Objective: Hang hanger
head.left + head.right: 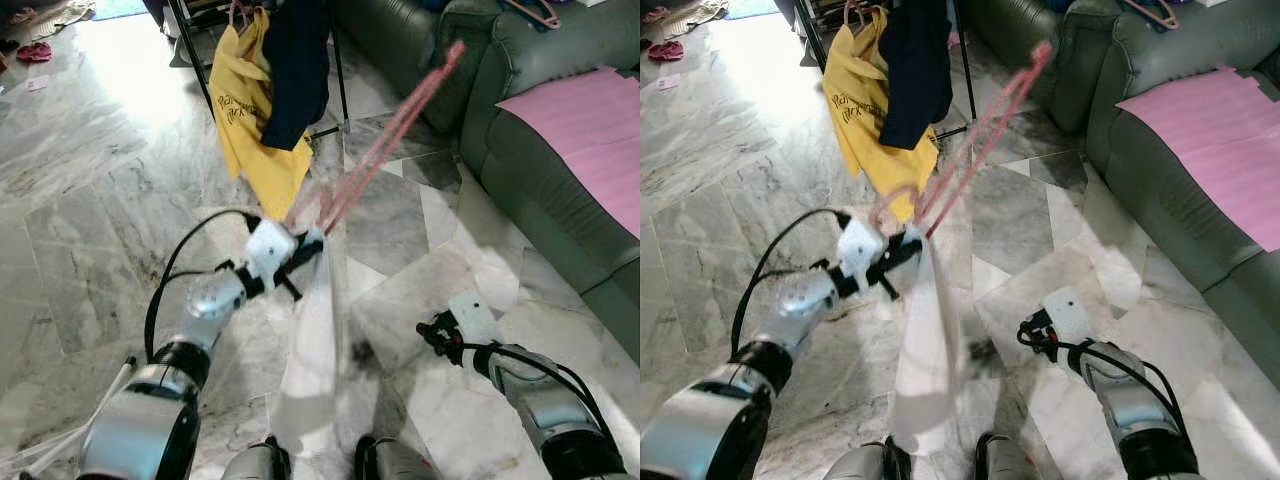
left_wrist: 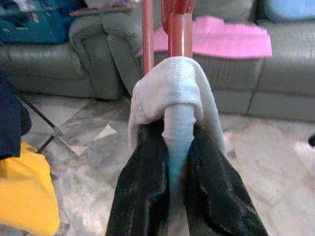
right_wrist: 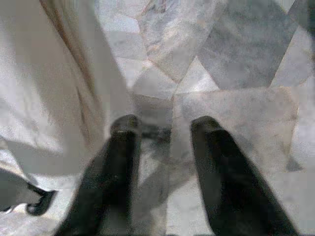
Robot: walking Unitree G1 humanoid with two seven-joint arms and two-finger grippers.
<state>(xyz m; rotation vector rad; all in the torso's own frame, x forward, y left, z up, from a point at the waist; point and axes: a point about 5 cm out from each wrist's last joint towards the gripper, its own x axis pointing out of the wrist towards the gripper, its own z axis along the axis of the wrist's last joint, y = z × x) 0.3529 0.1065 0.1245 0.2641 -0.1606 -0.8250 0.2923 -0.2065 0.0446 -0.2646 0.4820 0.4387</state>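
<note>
- Step: carry to the rack (image 1: 190,60); our left gripper (image 2: 178,147) pinches the pink hanger (image 1: 385,140) and the white cloth (image 1: 310,350) draped on it, held over the floor, well short of the rack
- Right gripper (image 3: 165,128) spread, holding nothing, low over tiles
- Next, we judge: close in, lift, hook over the rail beside the yellow shirt (image 1: 250,110)
- Shirt print dark, unreadable

The floor (image 1: 90,200) is glossy polished marble. The hanger (image 2: 177,24) looks like smooth red plastic, draped with soft knitted white cloth (image 2: 170,93). The sofa (image 1: 540,170) is smooth green leather, and the fingers (image 2: 142,196) are shiny black.
</note>
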